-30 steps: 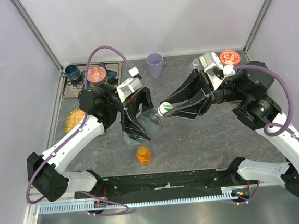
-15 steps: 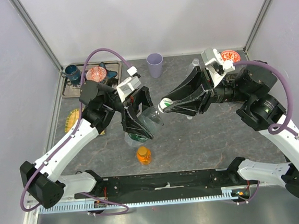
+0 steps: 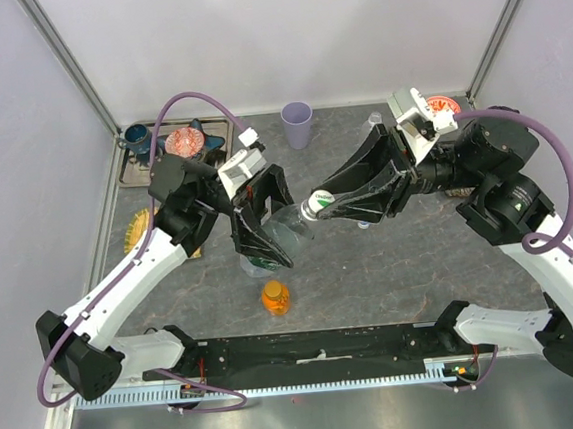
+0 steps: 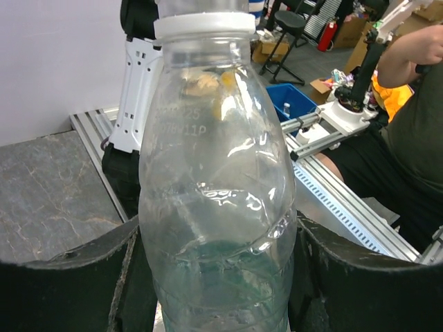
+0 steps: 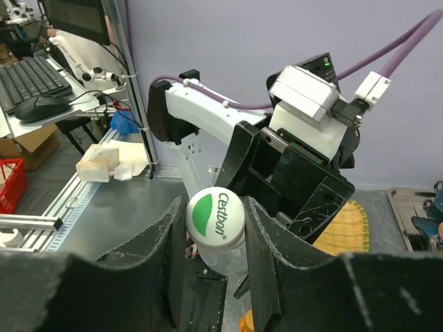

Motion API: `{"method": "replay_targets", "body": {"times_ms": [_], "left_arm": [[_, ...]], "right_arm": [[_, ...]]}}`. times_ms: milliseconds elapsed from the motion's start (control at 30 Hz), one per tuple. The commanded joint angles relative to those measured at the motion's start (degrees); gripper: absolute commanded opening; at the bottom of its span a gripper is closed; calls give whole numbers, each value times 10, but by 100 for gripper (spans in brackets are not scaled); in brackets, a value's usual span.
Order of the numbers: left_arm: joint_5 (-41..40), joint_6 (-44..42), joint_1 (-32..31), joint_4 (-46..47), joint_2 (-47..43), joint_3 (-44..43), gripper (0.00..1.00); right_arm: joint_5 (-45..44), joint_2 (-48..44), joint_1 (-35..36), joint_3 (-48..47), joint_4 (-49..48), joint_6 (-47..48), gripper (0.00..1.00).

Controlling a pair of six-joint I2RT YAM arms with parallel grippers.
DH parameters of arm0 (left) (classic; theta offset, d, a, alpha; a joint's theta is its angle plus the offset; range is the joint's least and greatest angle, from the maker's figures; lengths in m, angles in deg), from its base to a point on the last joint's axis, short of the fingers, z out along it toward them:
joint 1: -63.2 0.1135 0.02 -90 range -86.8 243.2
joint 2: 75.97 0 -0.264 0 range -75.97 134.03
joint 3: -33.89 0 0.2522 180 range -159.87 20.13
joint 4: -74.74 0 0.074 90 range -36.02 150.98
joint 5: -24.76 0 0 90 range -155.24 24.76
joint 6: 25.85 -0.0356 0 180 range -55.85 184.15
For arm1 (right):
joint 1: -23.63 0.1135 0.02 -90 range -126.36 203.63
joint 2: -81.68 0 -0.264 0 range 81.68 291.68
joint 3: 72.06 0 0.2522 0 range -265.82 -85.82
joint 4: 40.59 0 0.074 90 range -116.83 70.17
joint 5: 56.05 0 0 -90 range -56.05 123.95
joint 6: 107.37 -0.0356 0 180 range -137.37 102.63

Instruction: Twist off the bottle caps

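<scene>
Nearest the arm bases, in front of the clear plastic bottle with the green label [image 3: 286, 227], a short orange bottle [image 3: 276, 297] stands capped on the grey stone-pattern bench [image 3: 391, 266]. The left hand [image 3: 268, 231] clamps the clear bottle's tilted body. The right hand [image 3: 326, 204] is closed round its round white-and-green cap [image 5: 216, 216]. The fingers hide whether the cap is seated on the neck. Behind the clear bottle stands a purple plastic cup [image 3: 297, 124], before pale walls [image 3: 281, 34].

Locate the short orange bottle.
Top view: the orange bottle stands alone on the table, slightly left of centre, between the arms' base rail and the left pincer, which grips the clear bottle.
</scene>
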Motion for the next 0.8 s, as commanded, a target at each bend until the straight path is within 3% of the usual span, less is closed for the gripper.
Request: {"method": "replay_targets", "body": {"times_ms": [0,100,133,200,233,333,367,467,600,767], "left_arm": [[-26,100,15,88,13,-8,36],[-36,76,16,61,11,-9,36],[-40,60,17,42,10,-9,36],[-57,-4,20,-41,1,-11,37],[-65,-25,20,-64,-4,-11,37],[-100,-97,22,-147,-23,-10,37],[-123,-114,24,-167,-33,-10,37],[-202,-206,24,-254,-53,-13,37],[-332,-275,24,-340,-124,3,37],[-457,-310,24,-357,-202,48,38]], "right_arm": [[89,-28,10,-18,-29,-13,0],[-79,-59,10,7,-30,3,0],[-178,-66,10,17,-29,7,0],[-277,-80,10,21,-19,18,0],[-376,-79,10,8,-4,23,0],[-501,-76,10,11,45,45,0],[-591,-73,10,16,67,43,0],[-716,-58,10,56,129,21,0],[-766,-41,10,176,162,-22,0],[-733,23,9,325,119,-76,0]]}}
